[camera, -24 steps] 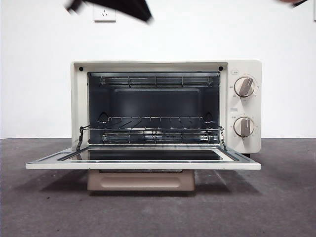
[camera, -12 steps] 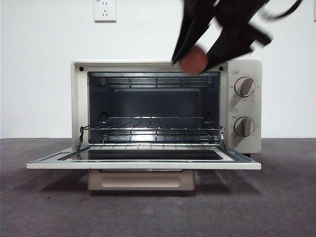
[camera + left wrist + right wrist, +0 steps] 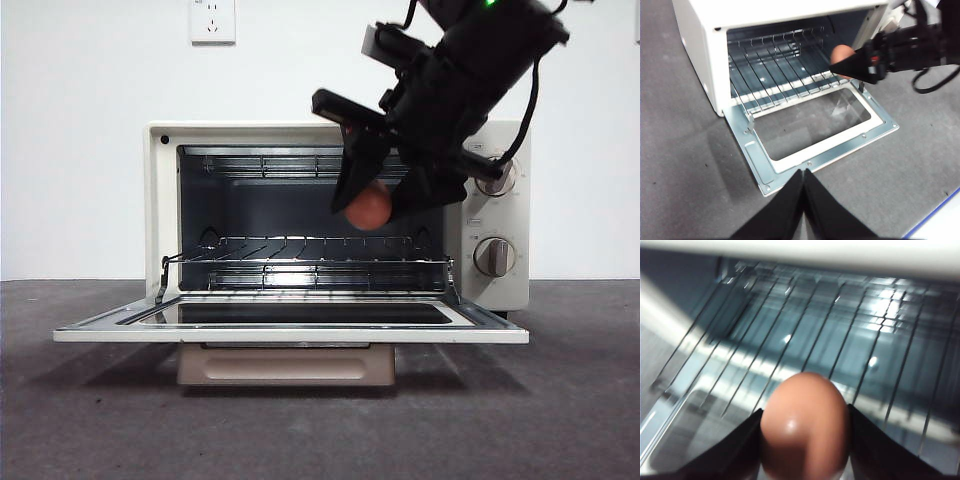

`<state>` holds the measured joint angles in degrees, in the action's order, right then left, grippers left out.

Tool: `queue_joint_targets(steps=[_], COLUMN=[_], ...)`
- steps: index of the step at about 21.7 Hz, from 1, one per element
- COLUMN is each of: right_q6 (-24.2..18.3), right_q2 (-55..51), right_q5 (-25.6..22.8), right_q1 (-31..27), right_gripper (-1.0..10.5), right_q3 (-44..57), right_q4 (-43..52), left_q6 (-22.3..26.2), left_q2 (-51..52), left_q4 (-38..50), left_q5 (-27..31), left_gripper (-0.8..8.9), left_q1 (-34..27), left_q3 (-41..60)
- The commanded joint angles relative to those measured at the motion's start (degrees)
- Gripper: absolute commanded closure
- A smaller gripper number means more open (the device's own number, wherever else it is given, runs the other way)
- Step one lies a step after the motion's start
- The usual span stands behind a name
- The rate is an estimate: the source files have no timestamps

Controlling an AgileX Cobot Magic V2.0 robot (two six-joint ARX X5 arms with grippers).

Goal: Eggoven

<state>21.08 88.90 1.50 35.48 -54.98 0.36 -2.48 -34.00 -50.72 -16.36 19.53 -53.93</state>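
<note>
Reddish-brown egg [image 3: 369,208] in right claw [image 3: 372,205] hangs above oven [image 3: 160,200] rack [image 3: 300,262].

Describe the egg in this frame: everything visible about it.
The egg is small, smooth and reddish-brown, with a slight sheen on its shell and no visible crack. The right gripper clamps it, one black jaw on each side. It hangs in the air at the oven's open mouth, toward the knob side, above the wire rack and touching neither rack nor door.
</note>
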Motion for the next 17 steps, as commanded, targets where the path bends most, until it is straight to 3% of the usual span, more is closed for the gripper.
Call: queue_joint_targets(steps=[1, 15, 17], right_q6=[0.83, 0.79, 0.81], right_q2=[2.69, 7.32, 7.32], right_q5=[0.09, -1.55, -1.51], right_q1=[0.15, 0.00, 0.00], right_gripper=[9.4, 9.4, 8.6], right_q3=[-0.98, -1.01, -1.01], right_q4=[3.15, 6.86, 6.84], left_q6=[-0.07, -0.15, -0.13], left_q2=[0.17, 0.17, 0.17], left_q4=[0.57, 0.55, 0.55], left_q5=[0.04, 0.04, 0.04], left_gripper=[8.07, 8.07, 8.07], left_q1=[0.13, 0.13, 0.13], left_q3=[-0.50, -0.50, -0.50])
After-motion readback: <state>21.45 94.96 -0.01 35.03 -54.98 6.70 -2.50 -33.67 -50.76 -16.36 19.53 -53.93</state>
